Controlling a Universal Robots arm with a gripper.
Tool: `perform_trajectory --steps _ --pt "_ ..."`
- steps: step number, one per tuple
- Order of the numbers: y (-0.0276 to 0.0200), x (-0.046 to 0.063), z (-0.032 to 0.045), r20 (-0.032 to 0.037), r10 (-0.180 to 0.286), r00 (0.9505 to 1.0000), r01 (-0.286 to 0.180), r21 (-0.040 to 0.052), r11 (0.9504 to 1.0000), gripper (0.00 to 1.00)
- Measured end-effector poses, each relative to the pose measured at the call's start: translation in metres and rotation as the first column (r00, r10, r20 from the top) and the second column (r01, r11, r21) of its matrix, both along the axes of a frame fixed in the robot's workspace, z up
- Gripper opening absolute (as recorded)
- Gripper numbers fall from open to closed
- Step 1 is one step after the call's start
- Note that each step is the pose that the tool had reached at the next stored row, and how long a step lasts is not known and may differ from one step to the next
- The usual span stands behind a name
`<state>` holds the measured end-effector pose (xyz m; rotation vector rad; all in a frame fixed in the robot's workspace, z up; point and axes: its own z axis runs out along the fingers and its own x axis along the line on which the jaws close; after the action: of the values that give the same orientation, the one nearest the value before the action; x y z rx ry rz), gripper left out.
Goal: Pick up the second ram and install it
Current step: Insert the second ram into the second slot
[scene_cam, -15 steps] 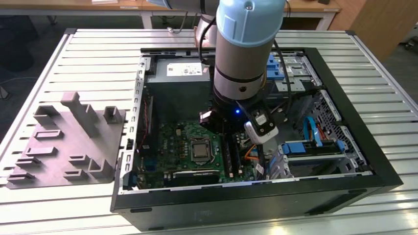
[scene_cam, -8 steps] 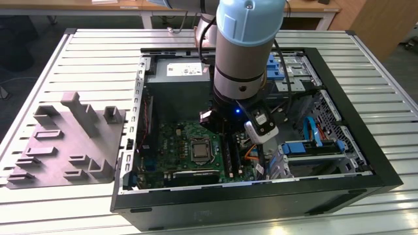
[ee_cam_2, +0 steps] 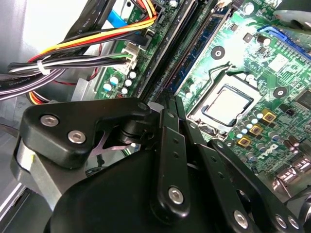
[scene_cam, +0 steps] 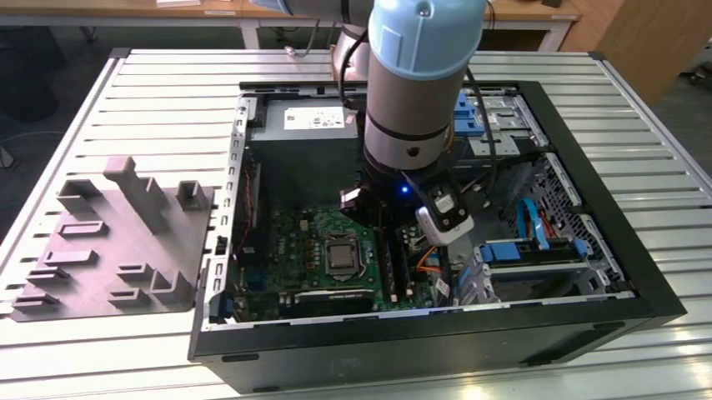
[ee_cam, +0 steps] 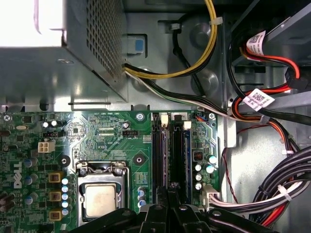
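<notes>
Arm is down inside the open PC case (scene_cam: 623, 250), which lies on its side on the slatted counter (scene_cam: 145, 92). Claw (ee_cam: 170, 201) sits over the mem slots (ee_cam: 167, 145) on the motherboard (ee_cam: 107, 141), just beside the CPU socket (ee_cam: 101, 196), w/ the grey power supply (ee_cam: 63, 73) beyond the board edge.

Second ram (ee_cam: 172, 160): reads as the thin dark stick standing on edge along the slots, running out from under the claw tips. In the second wrist view it runs away from the claw (ee_cam_2: 167, 104) as a long narrow strip (ee_cam_2: 201, 43) w/ chips on its side. Whether it is fully seated or only resting in the slot — can't tell.

Claw state: the linkages draw in close together at the tips, right on the stick's line; looks pinched on the ram edge, though the contact itself is hidden behind the linkage.

Grey fixture (scene_cam: 112, 250) sits on the counter at the exterior view's left, well apart from the case.

Risks, as judged:
- Stick slightly off the slot line → push would bind, stress board or bend contacts.
- Uneven press, one end down first → half-seated module, end latches not engaged.
- Cable bundle (ee_cam: 272, 194) lies near the slots on the far side from the CPU; a sideways drift of the claw could snag it.
- Grip on a thin edge could slip under load.
</notes>
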<state>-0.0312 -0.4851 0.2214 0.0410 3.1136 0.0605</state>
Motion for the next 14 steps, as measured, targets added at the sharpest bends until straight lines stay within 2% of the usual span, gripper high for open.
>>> perform_trajectory --steps 14 --pt "0.0001 -0.0003 -0.003 -0.0001 0.0 1.0 0.0 -0.0001 1.0 0.12"
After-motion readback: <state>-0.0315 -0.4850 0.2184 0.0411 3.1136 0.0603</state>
